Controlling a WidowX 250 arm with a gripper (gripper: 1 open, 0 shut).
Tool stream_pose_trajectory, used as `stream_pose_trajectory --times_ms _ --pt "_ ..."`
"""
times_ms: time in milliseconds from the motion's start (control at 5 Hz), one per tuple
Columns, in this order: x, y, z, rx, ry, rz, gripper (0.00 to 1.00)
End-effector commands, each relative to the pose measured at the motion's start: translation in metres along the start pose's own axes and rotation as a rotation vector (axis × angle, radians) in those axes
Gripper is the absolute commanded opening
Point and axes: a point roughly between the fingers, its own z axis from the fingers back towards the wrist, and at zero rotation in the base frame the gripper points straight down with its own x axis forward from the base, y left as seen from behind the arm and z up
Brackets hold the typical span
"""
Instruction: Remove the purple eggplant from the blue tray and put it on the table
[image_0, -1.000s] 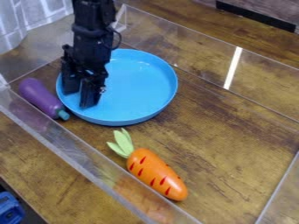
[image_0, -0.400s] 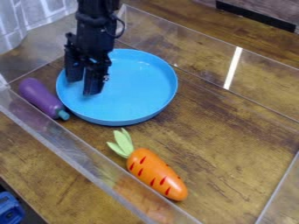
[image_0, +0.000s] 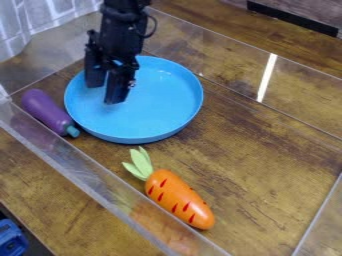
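Partly indistinct, the tool's fingertips (image_0: 112, 92) above the blue tray (image_0: 158, 112)

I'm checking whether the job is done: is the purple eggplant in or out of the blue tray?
Out: the purple eggplant lies beside the blue tray, outside its rim.

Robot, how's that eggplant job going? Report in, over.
Pincer over blue tray. Eggplant on table, outside tray's rim. Nothing seen held.
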Motion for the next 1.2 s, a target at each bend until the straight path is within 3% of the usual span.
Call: stream_pose_trajectory --times_ms 0,400,1000 --pt "-0.003 0.0 0.041 0.041 -0.087 0.002 1.0" --pt "-0.013 -0.007 0.044 0.009 -0.074 0.036 1.0" --pt "-0.013 -0.02 0.033 -0.018 -0.065 0.037 1.0"
